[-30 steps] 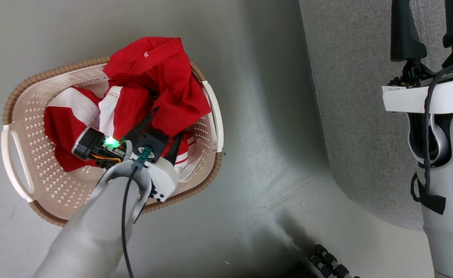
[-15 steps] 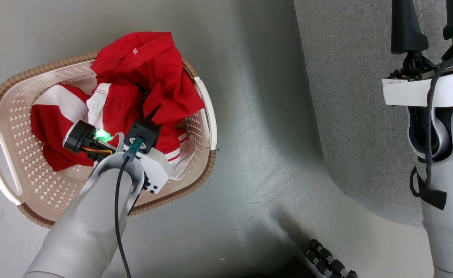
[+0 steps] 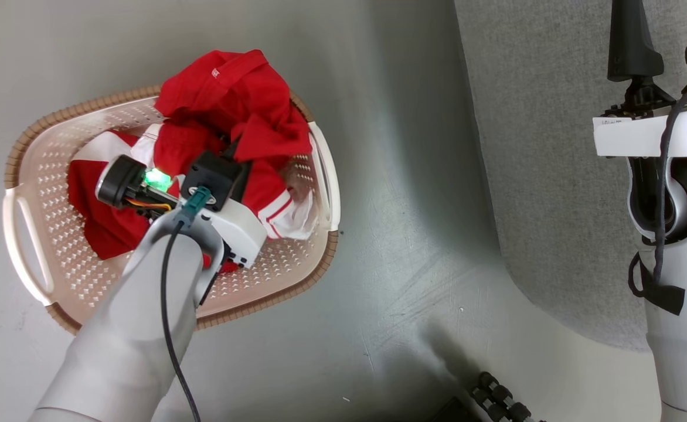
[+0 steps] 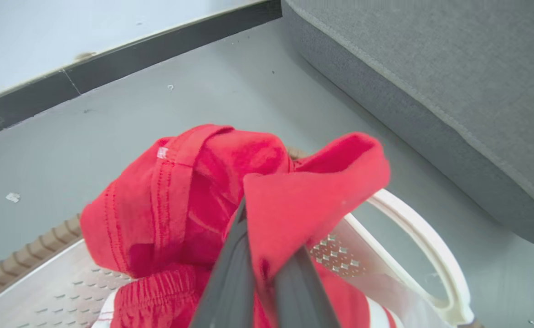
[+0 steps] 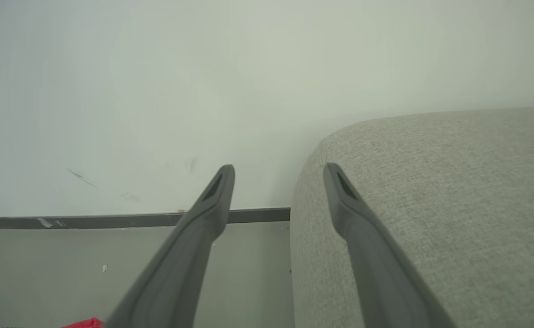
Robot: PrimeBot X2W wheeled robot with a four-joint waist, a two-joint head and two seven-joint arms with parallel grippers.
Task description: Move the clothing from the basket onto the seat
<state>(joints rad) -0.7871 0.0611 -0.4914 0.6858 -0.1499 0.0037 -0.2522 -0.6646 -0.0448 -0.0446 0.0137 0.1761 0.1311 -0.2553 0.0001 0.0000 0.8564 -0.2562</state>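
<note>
Filling the head view from 12 to 4 o'clock, the seat (image 3: 543,176) is a broad grey upholstered sofa with no garment on it. At 9 o'clock on the floor sits the basket (image 3: 38,193), cream perforated plastic with a brown woven-look rim. The clothing (image 3: 232,99) is inside it: 2 red pieces, I judge, with white panels and striped trim, bunched toward the basket's 1 o'clock side, 1 fold lapping the rim. It looks light, limp and not slippery. A pinch on a thick gathered fold or hem should carry it, though trailing ends could snag the rim. The left gripper (image 4: 267,259) is clamped on a red fold raised above the pile. The right gripper (image 5: 279,171), fingers spread and holding nothing, hovers over the seat's edge at 2 o'clock.
</note>
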